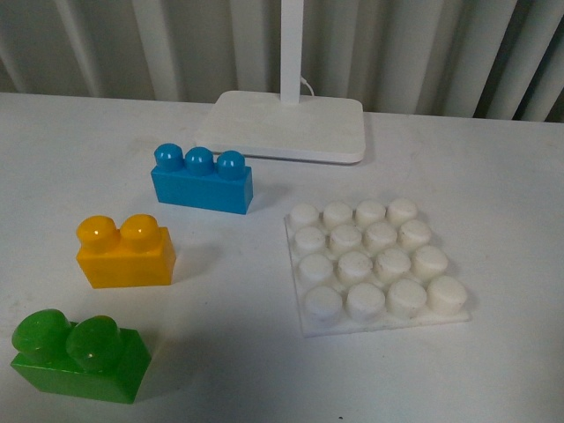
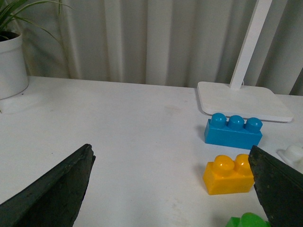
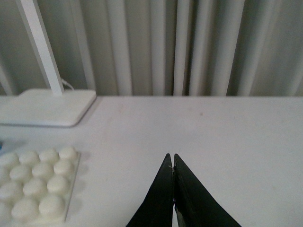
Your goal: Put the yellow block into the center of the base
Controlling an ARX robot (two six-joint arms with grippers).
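Note:
The yellow block [image 1: 124, 252] is an orange-yellow two-stud brick lying on the white table left of the base [image 1: 374, 264], a flat white plate with a 4x4 grid of studs. Neither arm shows in the front view. In the left wrist view the yellow block [image 2: 228, 174] lies close to one black finger of my open, empty left gripper [image 2: 170, 163]. In the right wrist view my right gripper [image 3: 173, 158] is shut and empty above bare table, with the base [image 3: 38, 184] off to one side.
A blue three-stud brick [image 1: 202, 181] stands behind the yellow block. A green two-stud brick [image 1: 79, 355] lies at the front left. A white lamp stand plate [image 1: 286, 126] with its post stands at the back. A potted plant [image 2: 10, 59] shows in the left wrist view.

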